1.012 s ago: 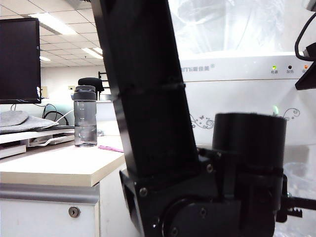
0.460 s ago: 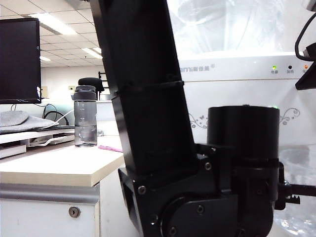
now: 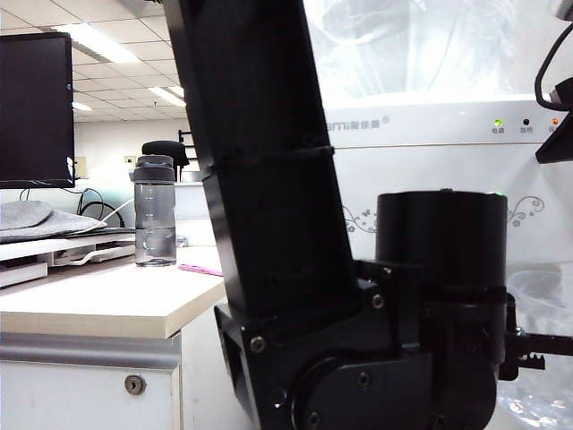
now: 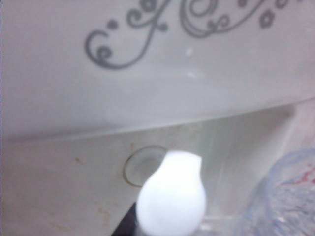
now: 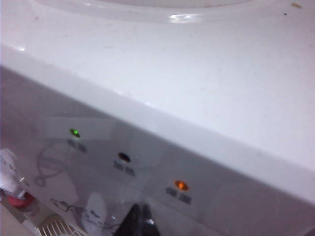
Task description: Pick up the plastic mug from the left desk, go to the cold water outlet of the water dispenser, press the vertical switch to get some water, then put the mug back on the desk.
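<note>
A: Exterior view first. What blocks it?
B: A black arm [image 3: 269,179] fills the middle. Left of it I see the surface [image 3: 98,309], its keyhole [image 3: 134,384], a grey bottle [image 3: 154,211] and a dark monitor [image 3: 36,107]. Behind the arm stands the dispenser [image 3: 430,152], half covered, its jug [image 3: 421,45] washed out by glare.
A: And the left tool?
B: The left tool [image 3: 535,356] is only a toothed tip at the right edge, low before the dispenser. Its jaws are pressed together. A clear, blurred shape beside it is the mug [image 3: 548,309], cut off by the edge. I cannot tell whether it is pinched.
A: Left wrist view?
B: Very close and soft. Grey scrolls [image 4: 147,29] run above the recess, and a round hole [image 4: 142,164] sits in its back wall. A white blob [image 4: 171,196] hangs in front, either tap or lever. The mug's dimpled wall shows in one corner, off the surface.
A: Right wrist view?
B: The dispenser's top edge and three lights [image 5: 124,157]. The right tool [image 5: 134,220] is a dark sliver beneath them, and I cannot tell how its jaws stand.
</note>
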Robot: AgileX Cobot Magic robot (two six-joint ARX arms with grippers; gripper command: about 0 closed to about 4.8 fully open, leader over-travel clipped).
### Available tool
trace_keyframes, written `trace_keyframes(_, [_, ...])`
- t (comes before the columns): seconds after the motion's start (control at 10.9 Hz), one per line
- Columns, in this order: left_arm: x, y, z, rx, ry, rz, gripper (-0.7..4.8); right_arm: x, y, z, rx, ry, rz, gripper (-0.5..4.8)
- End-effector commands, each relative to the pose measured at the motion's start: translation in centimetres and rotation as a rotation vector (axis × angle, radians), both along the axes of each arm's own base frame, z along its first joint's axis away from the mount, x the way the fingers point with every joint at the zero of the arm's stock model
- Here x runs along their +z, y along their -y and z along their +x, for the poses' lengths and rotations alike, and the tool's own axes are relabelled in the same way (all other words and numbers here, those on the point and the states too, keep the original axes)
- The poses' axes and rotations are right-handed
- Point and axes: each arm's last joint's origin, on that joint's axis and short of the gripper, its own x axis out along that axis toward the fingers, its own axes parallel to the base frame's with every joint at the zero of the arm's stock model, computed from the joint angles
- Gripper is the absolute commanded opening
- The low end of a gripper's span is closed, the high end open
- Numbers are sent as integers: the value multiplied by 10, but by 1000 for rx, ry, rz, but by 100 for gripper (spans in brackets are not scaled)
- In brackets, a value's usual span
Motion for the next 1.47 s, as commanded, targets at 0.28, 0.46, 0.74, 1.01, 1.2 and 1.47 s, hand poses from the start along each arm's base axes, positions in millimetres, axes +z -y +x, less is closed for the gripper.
trace_keyframes(0.28, [26, 8, -8, -39, 40, -132, -1, 8, 4, 4, -95, 64, -11, -1])
trace_keyframes(0.46, [27, 9, -10, -48, 38, -130, -1, 8, 4, 4, -95, 64, -11, -1])
trace_keyframes(0.74, [28, 10, -13, -51, 38, -131, -1, 8, 4, 3, -94, 64, -11, -1])
trace_keyframes(1.01, [30, 12, -16, -57, 37, -138, -1, 8, 4, 4, -95, 64, -11, -1])
trace_keyframes(1.2, [33, 12, -17, -54, 39, -144, -1, 8, 4, 4, -95, 64, -11, -1])
trace_keyframes(1.47, [35, 14, -20, -62, 37, -155, -1, 8, 4, 4, -95, 64, -11, -1])
